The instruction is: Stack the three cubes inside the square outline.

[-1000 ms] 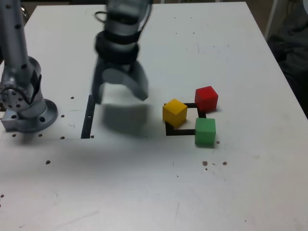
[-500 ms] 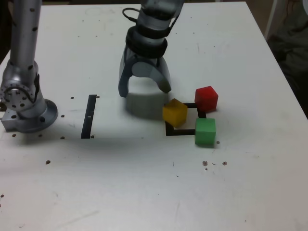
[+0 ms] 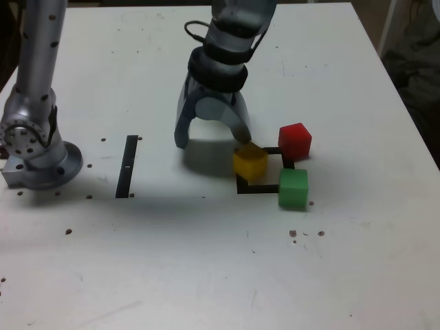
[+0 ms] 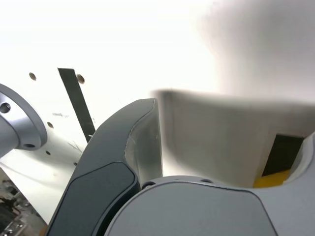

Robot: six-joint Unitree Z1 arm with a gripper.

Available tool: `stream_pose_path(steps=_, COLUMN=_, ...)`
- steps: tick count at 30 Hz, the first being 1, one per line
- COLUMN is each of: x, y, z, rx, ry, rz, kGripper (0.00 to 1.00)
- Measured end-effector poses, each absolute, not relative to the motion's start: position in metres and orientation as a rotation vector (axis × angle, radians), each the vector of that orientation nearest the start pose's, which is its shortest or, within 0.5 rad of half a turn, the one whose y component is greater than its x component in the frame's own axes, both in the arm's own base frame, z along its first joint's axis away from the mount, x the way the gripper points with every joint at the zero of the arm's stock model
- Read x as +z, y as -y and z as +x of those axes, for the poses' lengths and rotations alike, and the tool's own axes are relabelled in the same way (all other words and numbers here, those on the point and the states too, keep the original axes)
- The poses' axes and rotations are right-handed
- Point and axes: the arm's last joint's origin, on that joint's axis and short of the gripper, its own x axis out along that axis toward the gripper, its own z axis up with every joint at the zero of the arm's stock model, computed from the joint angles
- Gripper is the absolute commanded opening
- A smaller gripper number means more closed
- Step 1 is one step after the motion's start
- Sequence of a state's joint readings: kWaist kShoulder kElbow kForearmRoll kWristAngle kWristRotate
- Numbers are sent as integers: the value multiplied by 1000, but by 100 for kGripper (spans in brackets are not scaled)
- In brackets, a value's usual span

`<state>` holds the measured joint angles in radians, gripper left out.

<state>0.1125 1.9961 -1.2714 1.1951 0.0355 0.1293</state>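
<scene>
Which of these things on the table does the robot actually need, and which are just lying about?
Needed:
- yellow cube
- red cube
- green cube
- square outline
- the hand, open beside the yellow cube

Lying about:
- black strip
- the arm's base
- white table

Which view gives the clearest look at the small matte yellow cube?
The exterior view: the small matte yellow cube shows whole there, on the square outline's corner, beside the open gripper. The wrist view catches only a yellow sliver behind the gripper body.

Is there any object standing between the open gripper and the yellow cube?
Nothing visible does. The gripper hangs open beside the yellow cube, one finger almost at its top edge. The red cube and green cube stand beyond it.
</scene>
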Motion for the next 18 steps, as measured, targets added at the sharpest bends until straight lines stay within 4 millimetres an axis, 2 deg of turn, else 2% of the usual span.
stream_pose_path(steps=18, x=210, y=23, z=326, rx=-164, ry=-1914, rz=23, kGripper=100)
